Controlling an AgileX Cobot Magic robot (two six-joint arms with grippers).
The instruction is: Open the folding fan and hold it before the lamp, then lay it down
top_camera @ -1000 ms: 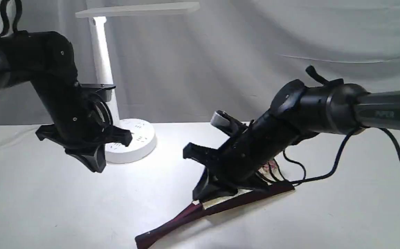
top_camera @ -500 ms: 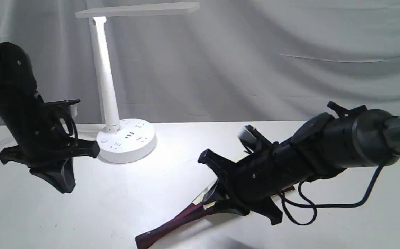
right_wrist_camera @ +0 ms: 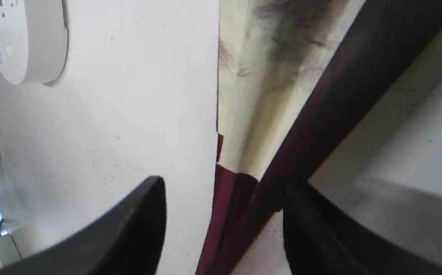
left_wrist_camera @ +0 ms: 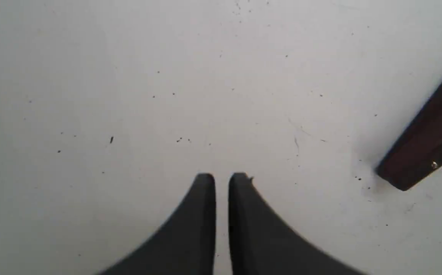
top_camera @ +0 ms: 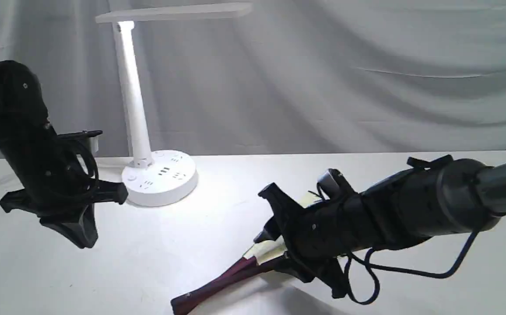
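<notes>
The folding fan lies near the lamp, right claw spread astride, left claw closed.

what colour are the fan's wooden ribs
The ribs of the folding fan are dark maroon, clearest in the right wrist view.

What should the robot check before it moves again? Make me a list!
1. Right gripper let go: ok, its jaws stand wide apart with the folding fan between them.
2. Fan lying on the table: ok.
3. Fan spread open: cannot tell, the right arm hides most of the leaf.
4. Left gripper empty: ok, shut, above bare table, apart from the fan.
5. Lamp upright and lit: ok.
</notes>
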